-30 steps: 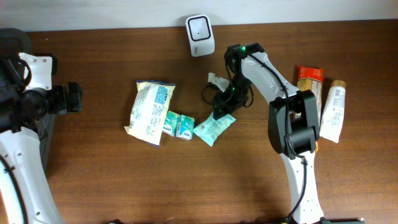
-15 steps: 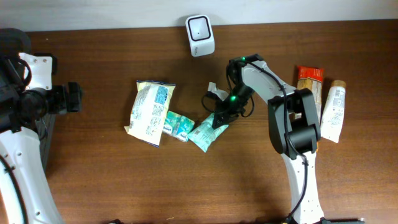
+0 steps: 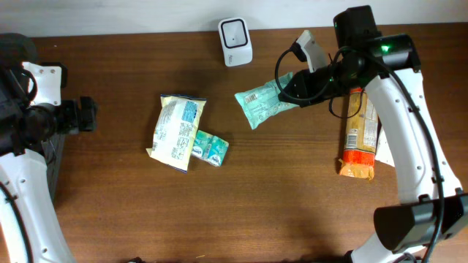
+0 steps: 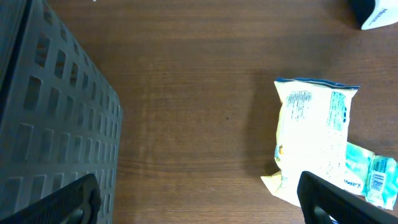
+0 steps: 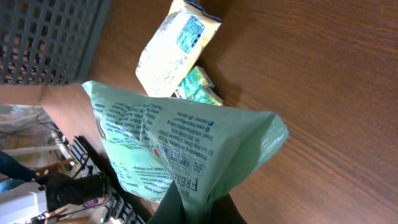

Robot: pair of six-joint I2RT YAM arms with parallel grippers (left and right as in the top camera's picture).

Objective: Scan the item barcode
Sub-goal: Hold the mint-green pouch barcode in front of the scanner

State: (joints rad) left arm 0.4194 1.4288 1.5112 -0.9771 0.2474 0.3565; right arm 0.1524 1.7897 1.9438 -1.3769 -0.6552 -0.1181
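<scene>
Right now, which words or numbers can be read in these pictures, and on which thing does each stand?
"FRES", then cut off: on the green packet.
Its smaller print: too small to read.
Print on yellow bag, teal packets, orange wrapper: blurred, unreadable.

The large letters "FRES", the rest of the word hidden, stand on the pale green packet [image 5: 180, 149] in the right wrist view, beside blocks of print too fine to read. From overhead a barcode [image 3: 253, 117] shows on the same packet. Lettering on the yellow bag [image 3: 175, 131] and orange wrapper [image 3: 357, 135] is illegible.
</scene>
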